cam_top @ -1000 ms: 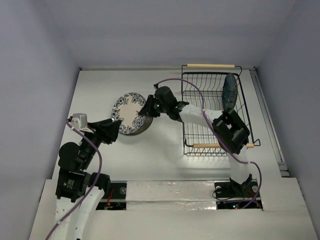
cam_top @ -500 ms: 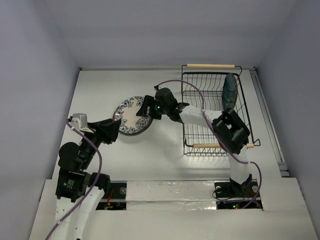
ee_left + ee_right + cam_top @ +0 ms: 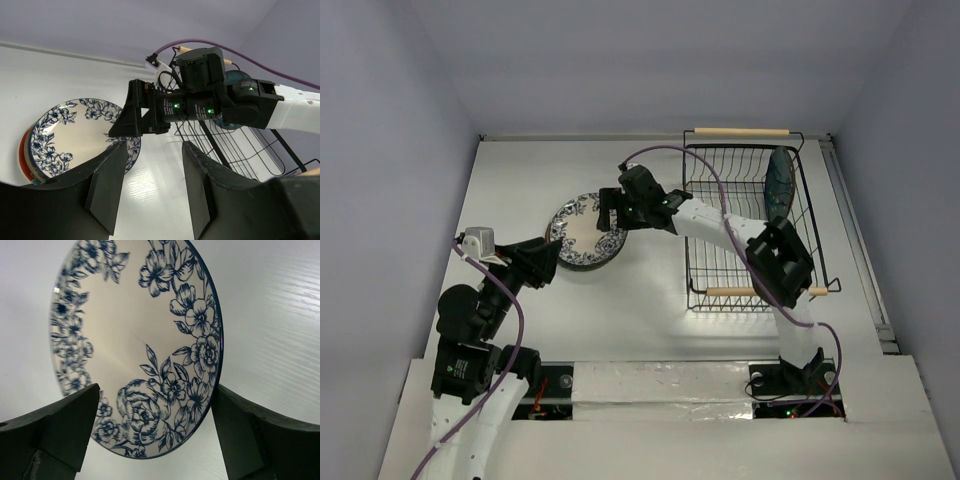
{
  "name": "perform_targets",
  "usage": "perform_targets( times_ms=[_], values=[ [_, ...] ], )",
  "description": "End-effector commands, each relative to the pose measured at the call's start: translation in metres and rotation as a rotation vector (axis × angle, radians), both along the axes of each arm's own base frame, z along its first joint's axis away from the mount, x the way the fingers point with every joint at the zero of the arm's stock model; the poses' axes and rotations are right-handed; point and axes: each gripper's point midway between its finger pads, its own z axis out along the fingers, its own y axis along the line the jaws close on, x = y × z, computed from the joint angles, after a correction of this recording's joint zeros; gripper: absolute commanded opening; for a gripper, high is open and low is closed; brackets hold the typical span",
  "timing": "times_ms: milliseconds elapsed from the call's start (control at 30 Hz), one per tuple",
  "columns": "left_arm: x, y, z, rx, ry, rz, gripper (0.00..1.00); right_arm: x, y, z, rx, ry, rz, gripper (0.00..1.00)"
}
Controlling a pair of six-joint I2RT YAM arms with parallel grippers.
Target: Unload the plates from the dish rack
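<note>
The white plate with blue flowers [image 3: 582, 231] [image 3: 135, 335] lies flat on the table left of the dish rack [image 3: 730, 262]. It rests on a brownish plate whose rim [image 3: 23, 152] shows beneath it. My right gripper [image 3: 609, 211] [image 3: 156, 388] hovers open over that plate's right edge, with one finger [image 3: 67, 425] on each side and nothing held. A dark teal plate [image 3: 780, 184] stands upright at the rack's far right. My left gripper [image 3: 546, 262] [image 3: 153, 146] is open and empty just off the stack's near-left edge.
The rack has wooden handles at its far end [image 3: 742, 131] and near end [image 3: 766, 291]. The right arm [image 3: 720, 222] reaches across the rack's left side. A purple cable [image 3: 665, 152] loops above it. Walls close the table at back and sides.
My right gripper has opened and let go of the flowered plate, which went from tilted to flat on the stack. That gripper then drew back a little. The left arm has not moved.
</note>
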Motion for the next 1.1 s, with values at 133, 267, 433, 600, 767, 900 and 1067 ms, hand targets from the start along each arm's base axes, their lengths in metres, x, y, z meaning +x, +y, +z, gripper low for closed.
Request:
perform_targets(
  times_ms=[133, 267, 433, 600, 767, 900, 1067],
  values=[
    [-0.001, -0.002, 0.010, -0.014, -0.044, -0.008, 0.45, 0.009, -0.020, -0.015, -0.177, -0.054, -0.019, 0.97],
    [-0.001, -0.002, 0.010, -0.014, -0.044, -0.010, 0.45, 0.005, -0.017, -0.020, -0.191, -0.050, 0.001, 0.97],
    [-0.001, -0.002, 0.010, -0.014, -0.044, -0.008, 0.45, 0.008, -0.025, 0.007, -0.189, -0.120, -0.045, 0.97],
    [-0.001, -0.002, 0.010, -0.014, -0.045, -0.010, 0.45, 0.008, -0.044, 0.072, -0.135, -0.243, -0.102, 0.83],
    [-0.001, -0.002, 0.009, -0.014, -0.042, -0.008, 0.45, -0.006, -0.084, 0.159, -0.071, -0.426, -0.165, 0.11],
    [-0.001, -0.002, 0.010, -0.014, -0.047, -0.011, 0.40, 0.012, -0.173, 0.189, -0.171, -0.505, -0.406, 0.00],
    [-0.002, 0.000, 0.011, -0.020, -0.053, -0.001, 0.11, 0.023, -0.294, 0.175, -0.342, -0.462, -0.678, 0.05]
  ],
)
